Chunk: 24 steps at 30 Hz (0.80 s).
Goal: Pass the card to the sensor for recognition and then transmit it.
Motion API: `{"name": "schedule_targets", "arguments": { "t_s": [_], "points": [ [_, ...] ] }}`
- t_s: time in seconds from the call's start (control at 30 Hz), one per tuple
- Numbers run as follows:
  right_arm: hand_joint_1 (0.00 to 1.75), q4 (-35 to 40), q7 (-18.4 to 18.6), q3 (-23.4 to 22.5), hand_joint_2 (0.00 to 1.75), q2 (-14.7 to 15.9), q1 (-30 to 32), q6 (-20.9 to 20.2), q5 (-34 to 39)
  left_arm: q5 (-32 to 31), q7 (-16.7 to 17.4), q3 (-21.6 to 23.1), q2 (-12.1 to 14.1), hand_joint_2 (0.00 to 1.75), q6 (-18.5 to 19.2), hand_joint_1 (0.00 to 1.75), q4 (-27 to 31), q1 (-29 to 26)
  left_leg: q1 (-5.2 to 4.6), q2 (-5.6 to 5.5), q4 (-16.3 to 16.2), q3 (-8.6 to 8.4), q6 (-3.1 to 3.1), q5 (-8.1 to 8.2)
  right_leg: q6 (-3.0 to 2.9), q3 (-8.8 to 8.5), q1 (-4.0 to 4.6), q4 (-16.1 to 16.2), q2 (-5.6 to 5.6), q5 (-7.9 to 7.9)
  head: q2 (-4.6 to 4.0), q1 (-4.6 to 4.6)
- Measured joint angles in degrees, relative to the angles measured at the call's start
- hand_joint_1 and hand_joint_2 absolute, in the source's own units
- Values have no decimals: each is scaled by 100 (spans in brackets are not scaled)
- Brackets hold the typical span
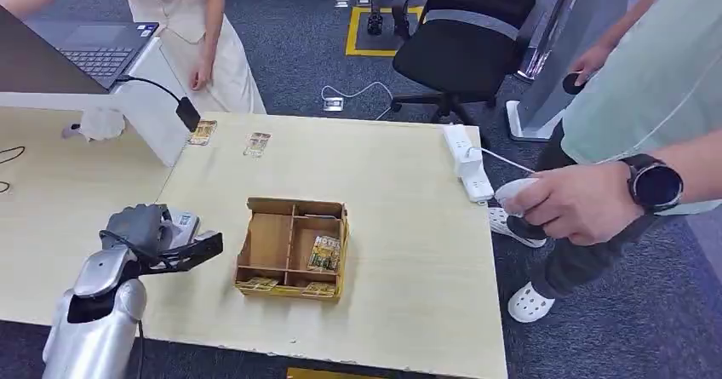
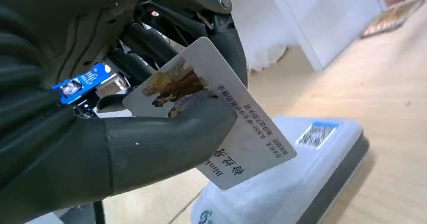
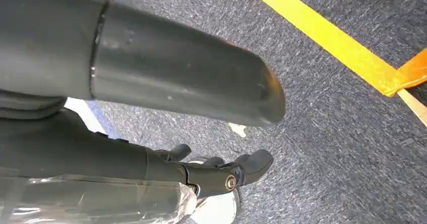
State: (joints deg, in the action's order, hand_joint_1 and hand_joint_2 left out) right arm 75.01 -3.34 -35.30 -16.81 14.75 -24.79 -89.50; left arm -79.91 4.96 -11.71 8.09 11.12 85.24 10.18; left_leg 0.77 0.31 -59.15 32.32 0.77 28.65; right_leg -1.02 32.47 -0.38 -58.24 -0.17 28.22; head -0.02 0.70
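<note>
Head view, read from left to right: a laptop (image 1: 102, 55) sits on a white stand at the far left, and below it the left robot hand (image 1: 157, 234) hovers over the near left part of the pale wooden counter (image 1: 409, 251); beside it stands a compartmented wooden tray (image 1: 292, 247) with cards lying in some of its cells; two more loose cards (image 1: 256, 145) lie near the counter's far edge, a white power strip (image 1: 467, 162) runs along the right side, and at the far right a person's hand (image 1: 575, 200) wearing a watch holds a small white device. The left wrist view shows the grasp closely: the left robot hand is clamped on the card (image 2: 226, 128), pinching it between the thick thumb and the darker fingers (image 2: 221, 38), with the printed face exposed and the free end projecting past the thumb. That free end hangs just above the sensor (image 2: 302, 178), a flat white reader bearing a small code label, and whether card and reader touch cannot be told. In the right wrist view the right robot hand (image 3: 221, 171) hangs beside the body over the grey carpet with its fingers stretched out open, holding nothing. The step in hand appears to be presentation of the card to the sensor. The next move probably calls for lowering the card's free end flat and close over the reader's face without loosening the pinch, then holding it there for recognition before handing the card on.
</note>
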Motion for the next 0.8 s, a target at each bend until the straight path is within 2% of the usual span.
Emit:
{"name": "schedule_targets", "arguments": {
  "t_s": [0.13,0.3,0.43,0.53,0.8],
  "points": [
    [0,4,-85,0,0,0,1,0,-13,-39,-68,-160,-166,175,-210,175,125,27,0,0,-1,-1,0,0,0,0,0,0,0,0,0,0],
    [0,4,-107,0,0,-2,1,0,-35,-155,-140,-241,-288,175,-255,175,193,29,0,0,-1,-1,0,0,0,0,0,0,0,0,0,0],
    [0,4,-96,0,0,-2,1,-9,-28,-321,-315,-241,-297,175,66,175,190,-79,0,3,-1,0,-1,1,0,0,0,0,4,0,0,0],
    [0,4,-94,-2,0,-2,1,-33,-31,-339,-387,-236,-319,175,166,175,184,-312,0,3,-1,1,-3,3,1,5,0,1,6,1,0,0],
    [0,4,-111,-22,0,-2,1,-31,-46,-321,-444,-201,-452,175,210,175,184,-687,-7,1,0,-4,-9,7,10,-5,-7,2,-1,7,0,0]
  ]
}}
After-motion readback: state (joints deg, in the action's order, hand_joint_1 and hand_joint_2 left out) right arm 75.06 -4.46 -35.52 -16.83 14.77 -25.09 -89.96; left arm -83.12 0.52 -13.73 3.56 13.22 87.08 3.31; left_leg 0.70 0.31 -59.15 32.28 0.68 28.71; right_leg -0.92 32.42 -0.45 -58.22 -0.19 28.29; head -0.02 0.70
